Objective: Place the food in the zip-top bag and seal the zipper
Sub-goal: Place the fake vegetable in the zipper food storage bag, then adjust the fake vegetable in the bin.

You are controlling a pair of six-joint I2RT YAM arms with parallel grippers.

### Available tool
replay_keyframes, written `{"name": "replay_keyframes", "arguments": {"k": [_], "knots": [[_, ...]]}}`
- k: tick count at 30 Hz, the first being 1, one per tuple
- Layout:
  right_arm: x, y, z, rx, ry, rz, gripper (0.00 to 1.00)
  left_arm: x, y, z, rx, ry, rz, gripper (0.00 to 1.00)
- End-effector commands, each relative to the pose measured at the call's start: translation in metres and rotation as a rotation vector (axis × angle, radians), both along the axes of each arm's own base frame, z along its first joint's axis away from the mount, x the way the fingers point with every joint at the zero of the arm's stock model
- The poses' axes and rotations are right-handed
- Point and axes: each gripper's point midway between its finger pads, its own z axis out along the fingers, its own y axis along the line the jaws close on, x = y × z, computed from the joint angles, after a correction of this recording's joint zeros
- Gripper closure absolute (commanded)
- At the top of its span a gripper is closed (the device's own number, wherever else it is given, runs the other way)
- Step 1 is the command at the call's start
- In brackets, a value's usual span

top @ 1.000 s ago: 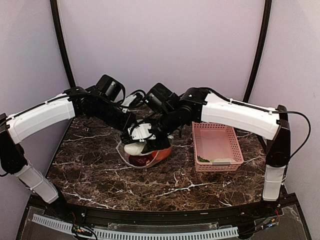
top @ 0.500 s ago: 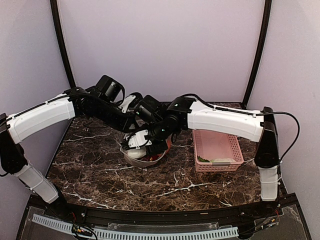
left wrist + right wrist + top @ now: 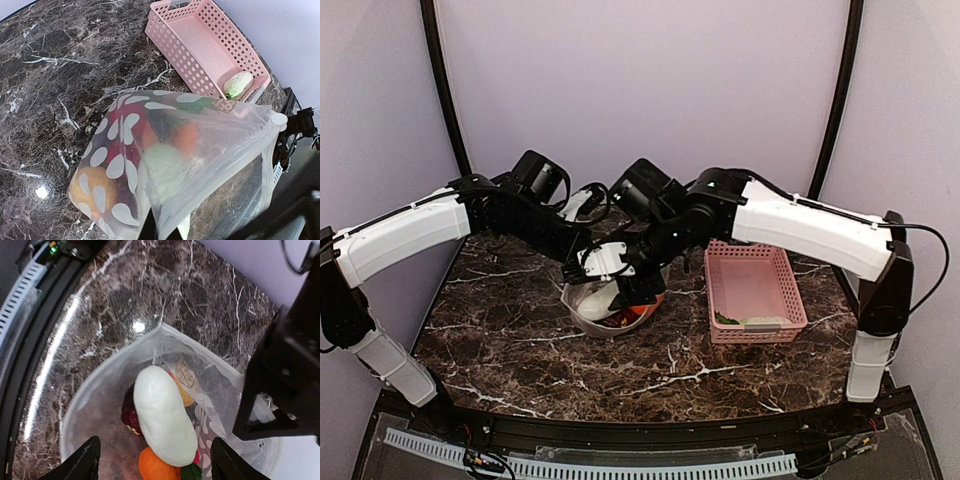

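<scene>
Currently on the table (image 3: 500,330), listed left to right:

1. Left fingers (image 3: 161,232): closed on one edge of the bag (image 3: 170,160), pinching the plastic. They lift that side, likely so the mouth stays up and open for loading from above.

2. Bag: clear with white dots, sitting at the table's middle, bottom resting on the marble, mouth facing up. Zipper (image 3: 115,359): unsealed, its strip spread into a wide loop.

3. Contents of bag: radish (image 3: 165,415) lying on top, free of any fingers; orange (image 3: 157,466) below its lower end; maroon piece (image 3: 130,412) beside it; yellow piece (image 3: 90,186) pressed against the dotted wall. Red shapes show too, but the plastic blurs them.

4. Right fingers (image 3: 155,452): spread wide, holding nothing, poised straight above the open mouth with the radish under them.

5. Basket (image 3: 180,60): pink, just right of the bag, apart from it. One cabbage (image 3: 238,84) lies against its near end wall; the top view shows its green leafy end.

Status, as judged: loading is nearly done, the basket's remainder goes next, and sealing is not yet begun.
</scene>
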Motion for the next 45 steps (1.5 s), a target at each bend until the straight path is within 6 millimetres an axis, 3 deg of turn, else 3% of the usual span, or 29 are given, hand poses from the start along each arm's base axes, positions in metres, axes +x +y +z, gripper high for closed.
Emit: {"name": "replay_keyframes", "arguments": {"k": [1, 6, 14, 19, 23, 29, 34, 40, 45], "knots": [[-0.056, -0.017, 0.053, 0.150, 0.186, 0.119, 0.27, 0.001, 0.007, 0.008, 0.011, -0.063, -0.026, 0.99], [-0.076, -0.041, 0.074, 0.202, 0.341, 0.151, 0.28, 0.006, 0.007, 0.004, 0.049, -0.124, -0.075, 0.99], [-0.070, -0.116, 0.057, 0.144, 0.337, 0.059, 0.30, 0.013, -0.003, 0.008, 0.009, -0.112, -0.053, 0.99], [-0.041, -0.171, 0.036, 0.136, 0.323, -0.104, 0.32, 0.017, -0.011, 0.011, -0.024, -0.085, -0.042, 0.99], [-0.005, -0.218, 0.001, 0.096, 0.351, -0.292, 0.34, 0.021, -0.014, 0.015, -0.038, -0.092, -0.028, 0.99], [0.042, -0.270, -0.053, -0.011, 0.413, -0.553, 0.41, 0.021, -0.018, 0.013, -0.037, -0.065, -0.035, 0.99], [0.060, -0.293, -0.079, -0.097, 0.480, -0.657, 0.45, 0.020, -0.017, 0.010, -0.040, -0.051, -0.025, 0.99], [0.062, -0.309, -0.112, -0.225, 0.467, -0.670, 0.45, 0.019, -0.016, 0.006, -0.041, -0.045, -0.015, 0.99], [0.063, -0.313, -0.124, -0.273, 0.470, -0.660, 0.46, 0.019, -0.018, 0.004, -0.046, -0.042, -0.022, 0.99]]}}
